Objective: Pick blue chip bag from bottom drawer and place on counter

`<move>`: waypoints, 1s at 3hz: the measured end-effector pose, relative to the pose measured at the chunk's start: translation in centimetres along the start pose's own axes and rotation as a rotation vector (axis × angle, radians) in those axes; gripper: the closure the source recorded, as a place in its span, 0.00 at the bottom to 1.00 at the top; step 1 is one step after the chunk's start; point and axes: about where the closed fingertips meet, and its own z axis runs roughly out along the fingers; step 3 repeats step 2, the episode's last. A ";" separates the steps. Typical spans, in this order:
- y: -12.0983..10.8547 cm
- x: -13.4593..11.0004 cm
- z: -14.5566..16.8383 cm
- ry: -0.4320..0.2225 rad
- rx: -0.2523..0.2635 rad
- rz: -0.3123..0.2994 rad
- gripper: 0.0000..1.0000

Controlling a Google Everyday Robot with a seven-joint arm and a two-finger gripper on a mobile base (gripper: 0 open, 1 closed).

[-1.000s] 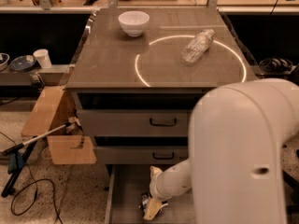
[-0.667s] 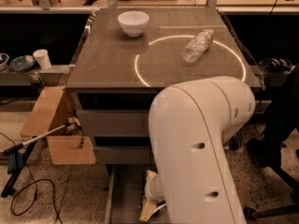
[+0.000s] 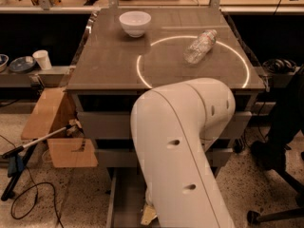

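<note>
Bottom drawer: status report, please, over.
Gripper down in open bottom drawer, largely hidden by arm. Blue chip bag not visible. Bowl, bottle on counter.

Bowl [image 3: 135,23], bottle [image 3: 200,45] on counter [image 3: 114,61] — gripper [image 3: 148,216] in bottom drawer [image 3: 124,198].

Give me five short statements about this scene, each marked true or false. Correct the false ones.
1. The white bowl sits on the counter, outside the glowing circle. True.
2. The clear plastic bottle stands upright. False: it lies on its side on the counter.
3. The tool hovers above the counter. False: it is low down at the bottom drawer, mostly hidden behind the arm.
4. The bottom drawer is pulled open. True.
5. The blue chip bag lies on the counter. False: only the bowl and the bottle show there; the bag is not visible.
</note>
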 end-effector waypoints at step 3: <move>-1.0 1.4 5.6 0.009 -0.028 0.062 0.00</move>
